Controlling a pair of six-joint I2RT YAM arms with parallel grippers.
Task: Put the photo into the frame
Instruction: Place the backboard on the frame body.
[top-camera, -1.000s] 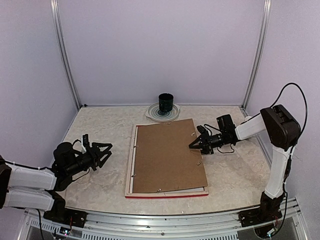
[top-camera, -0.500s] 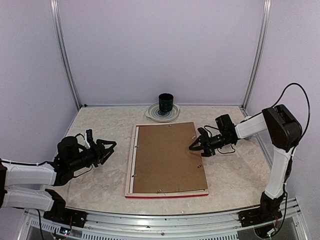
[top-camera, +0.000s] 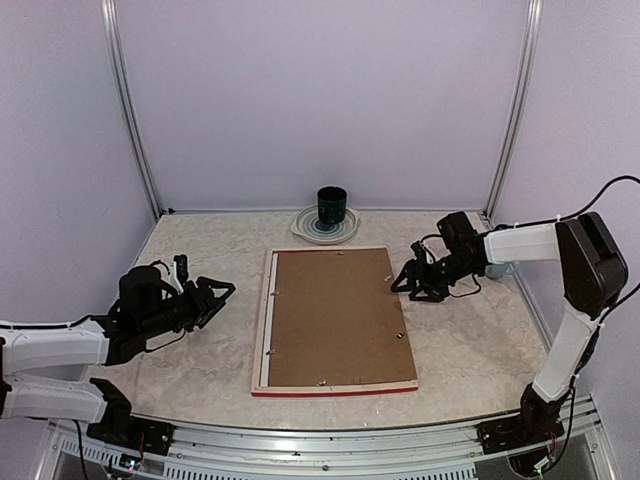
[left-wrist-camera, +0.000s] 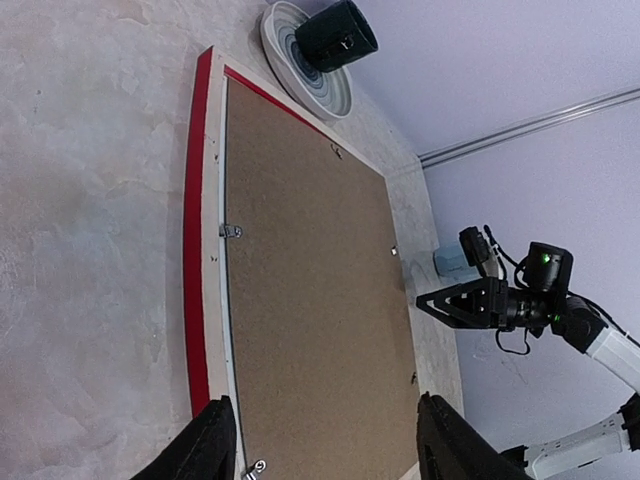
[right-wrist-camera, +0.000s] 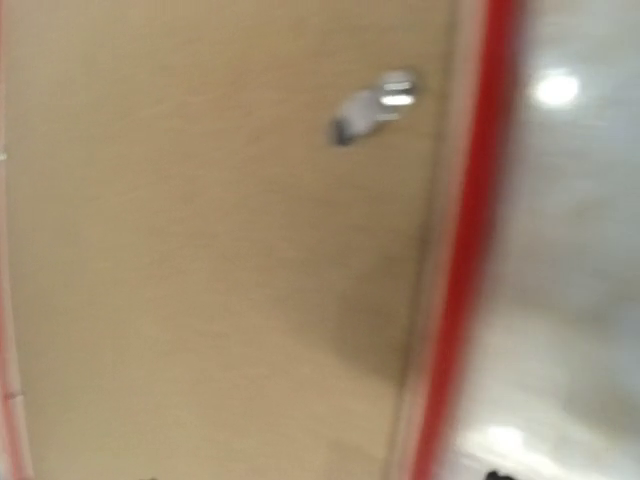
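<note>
The frame (top-camera: 262, 335) lies face down mid-table, its red edge (left-wrist-camera: 197, 250) and pale wood back showing. A plain brown backing board (top-camera: 335, 315) lies on it, shifted right, leaving a gap along the left rail. The photo is hidden. My left gripper (top-camera: 222, 296) hovers open just left of the frame; its fingers (left-wrist-camera: 205, 445) stand wide apart over the bare table, holding nothing. My right gripper (top-camera: 408, 283) sits open just off the frame's right rail, touching nothing. The right wrist view is blurred: board (right-wrist-camera: 200, 250), a metal clip (right-wrist-camera: 385, 95) and the red edge (right-wrist-camera: 470, 250).
A dark cup (top-camera: 331, 207) stands on a striped plate (top-camera: 308, 228) at the back, just beyond the frame's far edge. Small metal clips (left-wrist-camera: 231, 231) dot the backing board's edges. A small pale blue thing (left-wrist-camera: 448, 260) lies on the table by the right arm.
The backing board, skewed and overhanging the frame's right rail before, now lies straighter but still over that rail. My right gripper opened, let it go and drew back to the right. The left gripper edged forward.
</note>
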